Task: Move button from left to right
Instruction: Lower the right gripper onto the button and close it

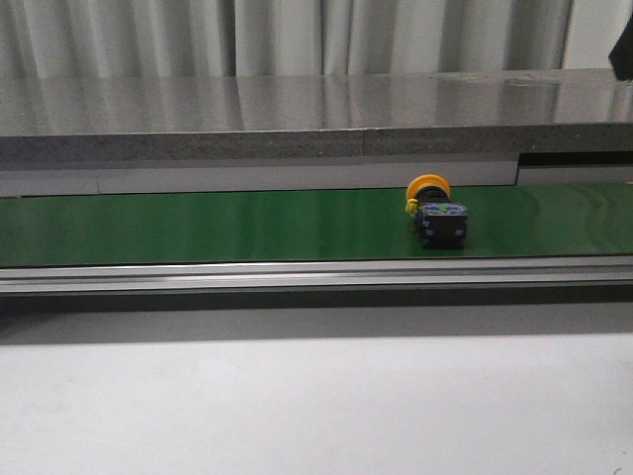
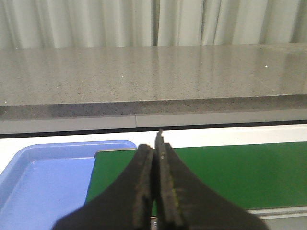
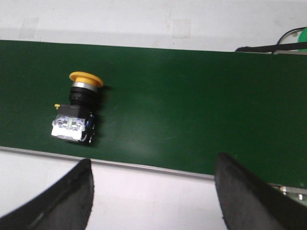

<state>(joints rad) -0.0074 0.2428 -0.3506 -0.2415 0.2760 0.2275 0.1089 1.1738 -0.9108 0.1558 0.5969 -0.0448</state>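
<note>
In the front view only the tip of the right gripper shows of the arms, cut by the right edge at the far corner. The green belt (image 1: 198,226) runs off both sides. The button (image 1: 438,212) shows its green-blue marks too small to read. In the left wrist view the blue tray (image 2: 43,182) is cropped at the left and near edges. In the right wrist view a cable (image 3: 283,40) and a green object (image 3: 303,36) are cut by the edge.

No legible text, label, brand, number or sign found on any surface in the three camera views.
</note>
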